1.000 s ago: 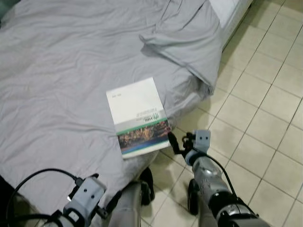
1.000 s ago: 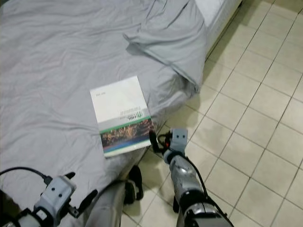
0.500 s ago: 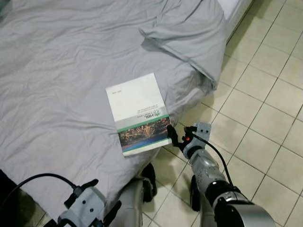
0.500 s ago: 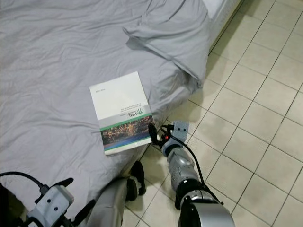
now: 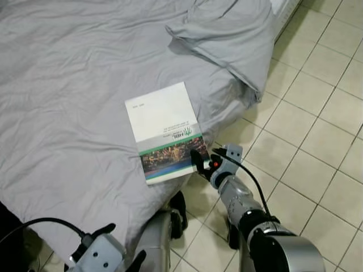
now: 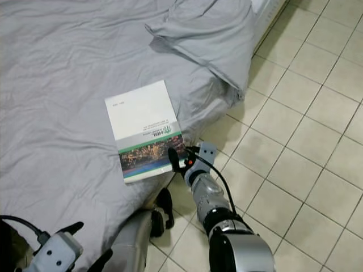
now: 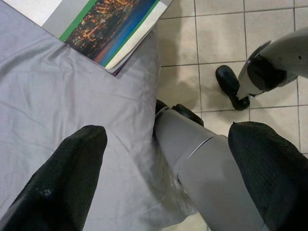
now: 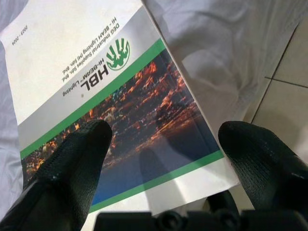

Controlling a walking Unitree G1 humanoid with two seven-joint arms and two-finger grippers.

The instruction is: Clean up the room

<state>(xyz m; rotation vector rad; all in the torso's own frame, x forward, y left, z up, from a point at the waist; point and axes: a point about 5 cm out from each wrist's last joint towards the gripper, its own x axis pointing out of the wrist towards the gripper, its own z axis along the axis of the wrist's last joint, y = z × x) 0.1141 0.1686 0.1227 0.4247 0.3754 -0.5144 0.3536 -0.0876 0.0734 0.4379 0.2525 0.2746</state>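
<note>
I have the right gripper [image 5: 199, 161] at the near right corner of the catalogue [image 5: 164, 131], its 2 black fingers [image 8: 79, 163] spread wide apart with nothing between them, hanging just above the cover's photo band. The catalogue lies flat on the grey bedsheet [image 5: 74, 85], close to the near right edge of the bed, where the sheet drops to the tiled floor [image 5: 317, 130]. Its cover is white on the far part, with a green stripe, an HBL logo, a night city photo and a second green stripe near its near edge. A bunched-up part of the grey sheet lies far right on the bed. My left gripper [image 7: 163, 168] hangs low on the left, fingers wide open, over the sheet and the robot's own leg [image 7: 207, 168].
</note>
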